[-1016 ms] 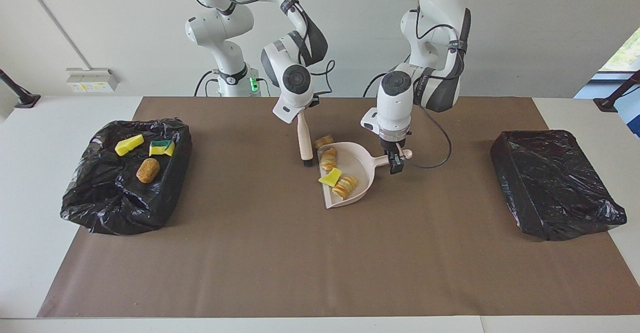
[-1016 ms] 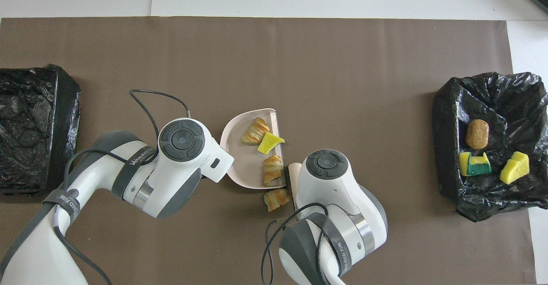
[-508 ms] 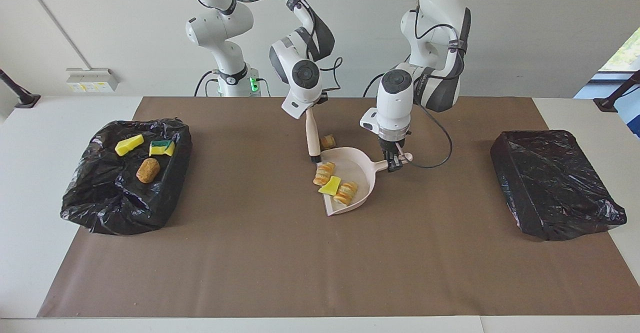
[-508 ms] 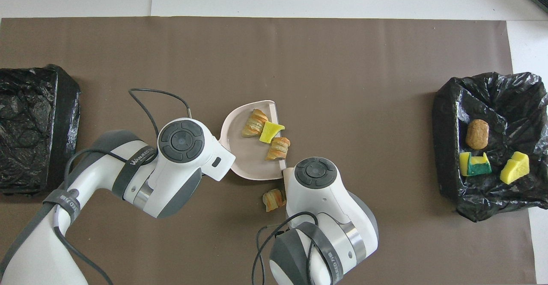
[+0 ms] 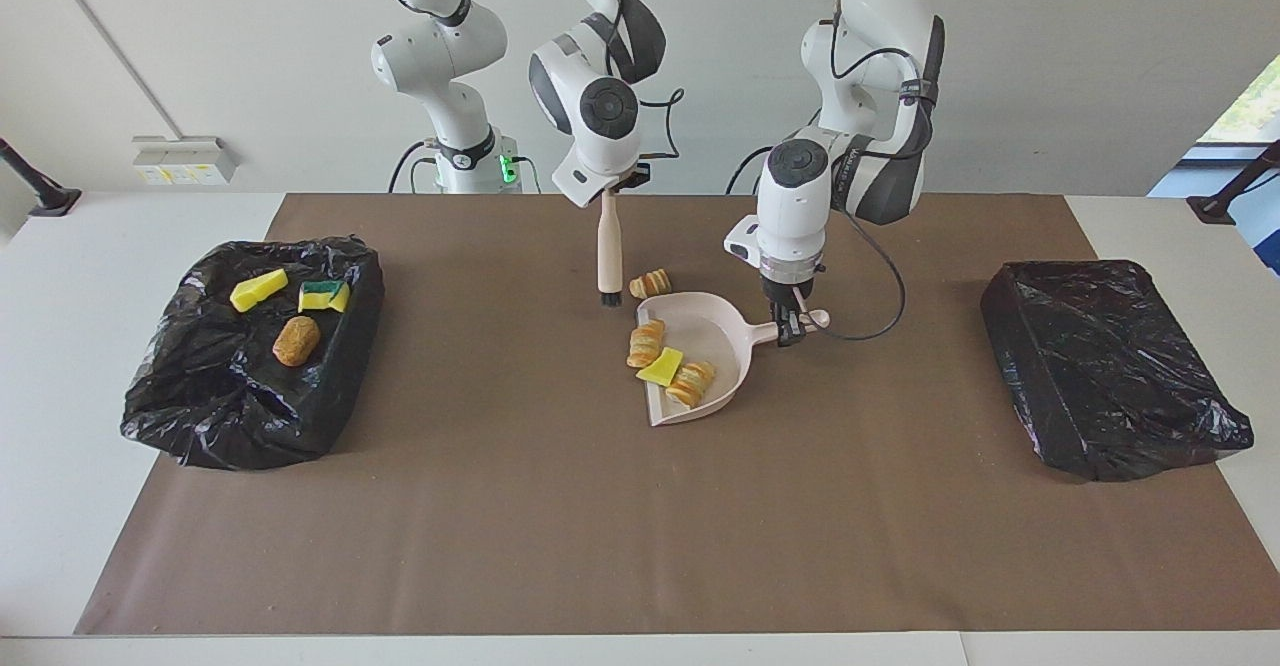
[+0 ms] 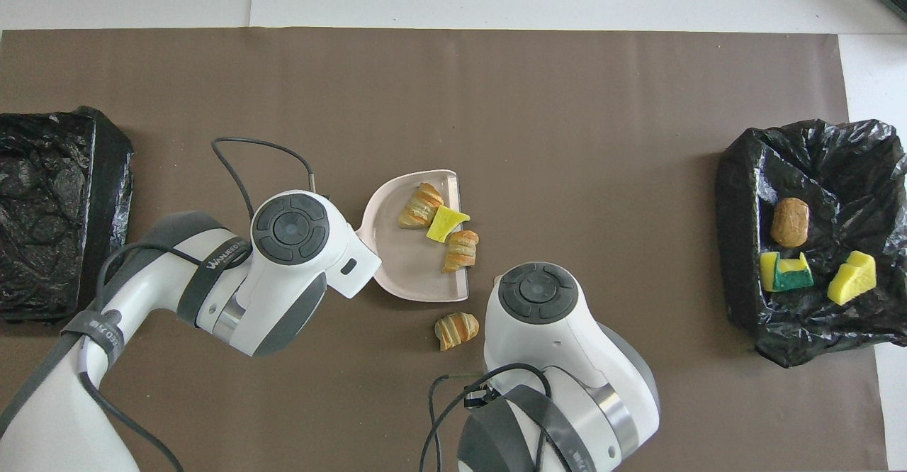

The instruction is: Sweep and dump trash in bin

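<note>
A pink dustpan (image 5: 715, 341) (image 6: 400, 263) lies mid-table, its handle in my left gripper (image 5: 790, 326), which is shut on it. In the pan lie a bread chunk (image 5: 690, 382) and a yellow sponge scrap (image 5: 661, 367) (image 6: 445, 222); a second bread chunk (image 5: 646, 343) (image 6: 460, 250) sits at the pan's lip. Another bread chunk (image 5: 650, 283) (image 6: 457, 329) lies on the paper, nearer to the robots than the pan. My right gripper (image 5: 607, 196) is shut on an upright brush (image 5: 607, 256) raised beside that loose chunk. The open black bin (image 5: 160, 396) (image 6: 737, 195) holds more trash.
A second black-bagged box (image 5: 1110, 366) (image 6: 49, 210) stands at the left arm's end of the table. Brown paper (image 5: 600, 526) covers the table under everything. The left arm's cable (image 5: 880, 316) loops over the paper beside the dustpan handle.
The left gripper closed on the dustpan handle and the pan turned slightly. The right gripper swept one chunk toward the pan's lip, then lifted the brush upright toward the robots.
</note>
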Controlling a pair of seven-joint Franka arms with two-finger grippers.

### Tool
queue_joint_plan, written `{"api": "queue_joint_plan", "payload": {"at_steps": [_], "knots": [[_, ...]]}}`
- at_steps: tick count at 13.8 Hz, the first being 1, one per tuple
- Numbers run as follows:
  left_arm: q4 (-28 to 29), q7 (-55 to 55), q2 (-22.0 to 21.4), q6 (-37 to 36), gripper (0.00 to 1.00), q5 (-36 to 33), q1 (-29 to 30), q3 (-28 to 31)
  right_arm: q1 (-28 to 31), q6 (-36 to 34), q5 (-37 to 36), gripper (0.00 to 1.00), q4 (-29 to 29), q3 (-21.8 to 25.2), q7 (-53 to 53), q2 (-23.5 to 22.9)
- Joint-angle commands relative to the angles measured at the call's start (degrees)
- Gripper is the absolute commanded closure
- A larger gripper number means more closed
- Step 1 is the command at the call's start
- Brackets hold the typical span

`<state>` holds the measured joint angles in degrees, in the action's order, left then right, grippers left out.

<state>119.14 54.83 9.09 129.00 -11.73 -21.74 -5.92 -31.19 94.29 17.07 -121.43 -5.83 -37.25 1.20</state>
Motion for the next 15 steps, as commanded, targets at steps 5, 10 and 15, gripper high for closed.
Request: {"api": "queue_joint_plan", "payload": {"at_steps": [5, 10, 15], "knots": [[-0.7, 17.8, -5.2, -0.9, 1.0, 1.9, 12.7, -0.4, 1.0, 4.2, 9.3, 1.0, -3.9, -0.3, -8.3, 1.6], [0.1, 25.2, -7.3, -3.3, 1.0, 6.7, 16.9, 0.0, -1.3, 9.5, 12.4, 1.0, -6.6, -0.3, -8.2, 0.0], [4.5, 22.1, -6.0, 2.0, 1.0, 4.7, 15.9, -0.1, -3.9, 14.7, 13.5, 1.0, -7.4, -0.3, -9.3, -2.1]]}}
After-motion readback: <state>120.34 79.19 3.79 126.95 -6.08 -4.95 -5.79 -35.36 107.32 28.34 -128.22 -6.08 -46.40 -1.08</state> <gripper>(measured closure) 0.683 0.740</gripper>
